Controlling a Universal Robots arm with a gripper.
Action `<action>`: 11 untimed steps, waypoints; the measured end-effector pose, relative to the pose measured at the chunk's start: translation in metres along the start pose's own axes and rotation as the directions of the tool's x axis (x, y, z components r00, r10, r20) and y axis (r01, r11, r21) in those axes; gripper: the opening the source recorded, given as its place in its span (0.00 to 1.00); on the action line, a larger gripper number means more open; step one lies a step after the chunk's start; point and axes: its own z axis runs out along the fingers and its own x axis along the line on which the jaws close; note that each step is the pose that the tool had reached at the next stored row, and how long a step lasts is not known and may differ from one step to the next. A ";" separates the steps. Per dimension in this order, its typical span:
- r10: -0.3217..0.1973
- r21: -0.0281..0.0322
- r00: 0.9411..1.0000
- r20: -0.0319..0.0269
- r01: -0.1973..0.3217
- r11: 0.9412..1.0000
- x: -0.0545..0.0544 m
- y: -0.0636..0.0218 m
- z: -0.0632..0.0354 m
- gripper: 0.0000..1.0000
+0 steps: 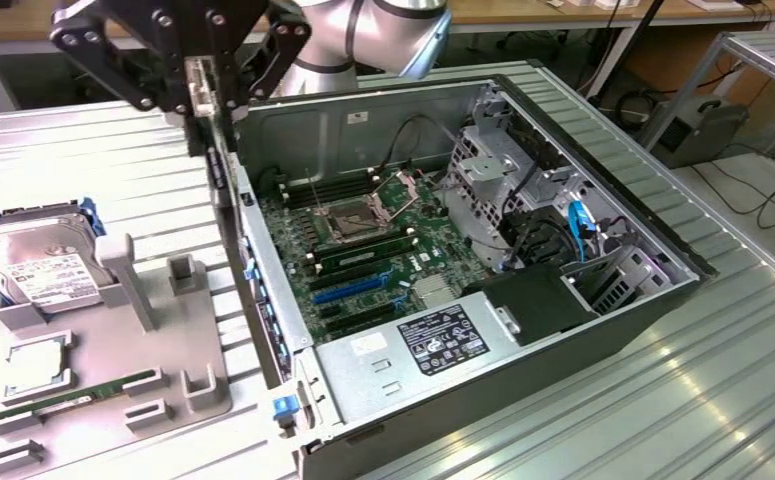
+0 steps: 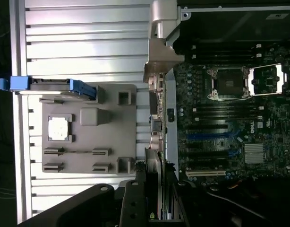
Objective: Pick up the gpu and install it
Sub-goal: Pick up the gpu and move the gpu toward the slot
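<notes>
In the exterior view, the gripper (image 1: pixel 207 85) hangs high over the desk (image 1: pixel 120 150) with its black fingers clamped on the gpu (image 1: pixel 203 125). The card is held edge-on and upright, its thin silver edge reaching down below the fingertips. Directly beneath the gripper runs the left wall of the open computer case (image 1: pixel 601 200). The motherboard (image 1: pixel 360 250) lies lower down, to the exterior view's right of the gripper. On the gripper's other side, well below it, a grey holder tray (image 1: pixel 214 390) carries a hard drive (image 1: pixel 40 265) and a RAM stick (image 1: pixel 74 398). In the wrist view, the gripper (image 2: pixel 157 189) is closed on the gpu (image 2: pixel 161 56). The card lines up over the case wall, with the tray (image 2: pixel 112 151) to one side of it and the motherboard (image 2: pixel 230 123) to the other.
</notes>
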 end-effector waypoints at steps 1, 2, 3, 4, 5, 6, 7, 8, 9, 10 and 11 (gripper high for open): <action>0.000 -0.001 1.000 -0.001 0.000 1.000 -0.005 0.0001 -0.0006 0.26; 0.000 -0.001 1.000 -0.002 0.000 1.000 -0.009 0.0003 -0.0007 0.26; 0.000 -0.002 1.000 -0.003 0.000 1.000 -0.014 0.0005 -0.0006 0.26; 0.000 -0.002 1.000 -0.003 0.000 1.000 -0.018 0.0006 -0.0006 0.26; 0.000 -0.003 1.000 -0.004 0.000 1.000 -0.023 0.0007 -0.0006 0.26; 0.000 -0.003 1.000 -0.004 0.000 1.000 -0.027 0.0009 -0.0006 0.26; 0.000 -0.003 1.000 -0.004 0.000 1.000 -0.032 0.0010 -0.0006 0.26; 0.000 -0.004 1.000 -0.005 0.000 1.000 -0.036 0.0012 -0.0006 0.26; 0.000 -0.004 1.000 -0.005 0.000 1.000 -0.043 0.0014 -0.0004 0.26; 0.000 -0.004 1.000 -0.006 0.000 1.000 -0.048 0.0015 -0.0002 0.26; 0.000 -0.004 1.000 -0.007 0.000 1.000 -0.052 0.0017 0.0001 0.26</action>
